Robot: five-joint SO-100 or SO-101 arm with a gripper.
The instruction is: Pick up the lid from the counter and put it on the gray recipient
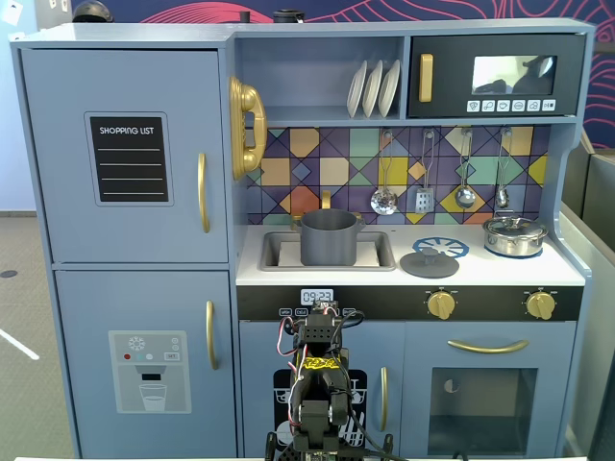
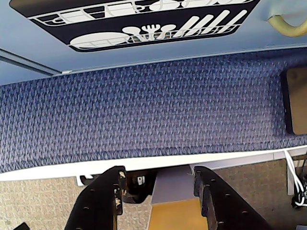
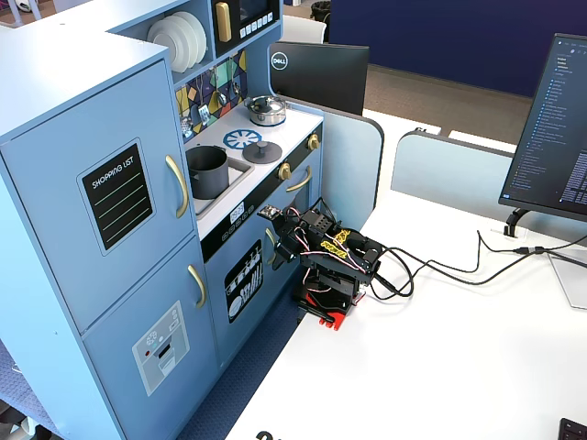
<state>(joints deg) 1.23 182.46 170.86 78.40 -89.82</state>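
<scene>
The lid (image 1: pixel 430 261), a flat dark-gray disc with a small knob, lies on the toy kitchen's counter beside the blue burner ring; it also shows in the other fixed view (image 3: pixel 256 151). The gray recipient (image 1: pixel 329 237), a matte dark-gray pot, stands uncovered in the sink (image 1: pixel 279 252) to the lid's left, and shows in the other fixed view too (image 3: pixel 207 170). My arm (image 1: pixel 317 379) is folded low in front of the cabinet, well below the counter. In the wrist view my gripper (image 2: pixel 159 171) is open and empty, pointing down over the table edge and blue carpet.
A shiny silver pot (image 1: pixel 514 235) with its own lid stands at the counter's right end. Utensils (image 1: pixel 424 173) hang above the counter. The dishwasher door (image 2: pixel 144 19) is close in front of the wrist. A monitor (image 3: pixel 555 128) and cables (image 3: pixel 459 266) are on the white table.
</scene>
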